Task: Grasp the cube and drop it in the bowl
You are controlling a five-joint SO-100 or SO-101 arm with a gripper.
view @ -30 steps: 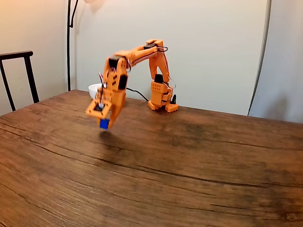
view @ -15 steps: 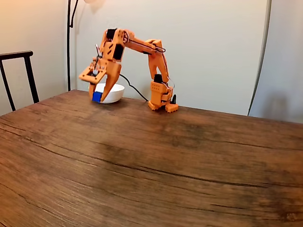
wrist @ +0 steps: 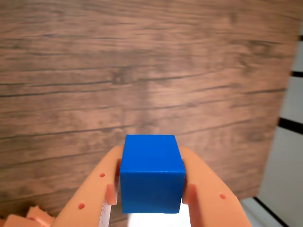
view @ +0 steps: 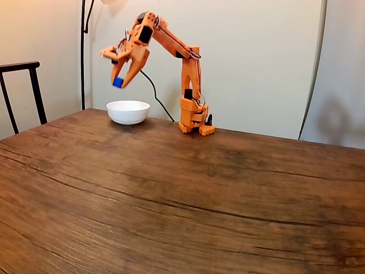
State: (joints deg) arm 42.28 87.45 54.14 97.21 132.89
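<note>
My orange gripper [view: 119,80] is shut on the small blue cube [view: 118,83], held high in the air at the far left of the table in the fixed view. The white bowl [view: 128,112] sits on the wood below it, slightly to the right of the cube. In the wrist view the cube [wrist: 151,174] is clamped between the two orange fingers [wrist: 97,189], my gripper [wrist: 150,187] pointing down at the wood grain, with a sliver of white under the cube.
The orange arm base [view: 194,120] stands just right of the bowl near the table's far edge. A dark chair back [view: 23,91] and a lamp pole [view: 83,51] stand at the left beyond the table. The wooden table [view: 199,200] stretches wide toward the camera.
The arm has lifted the cube from just above the table, swung it back toward the bowl and raised it well above the bowl's rim.
</note>
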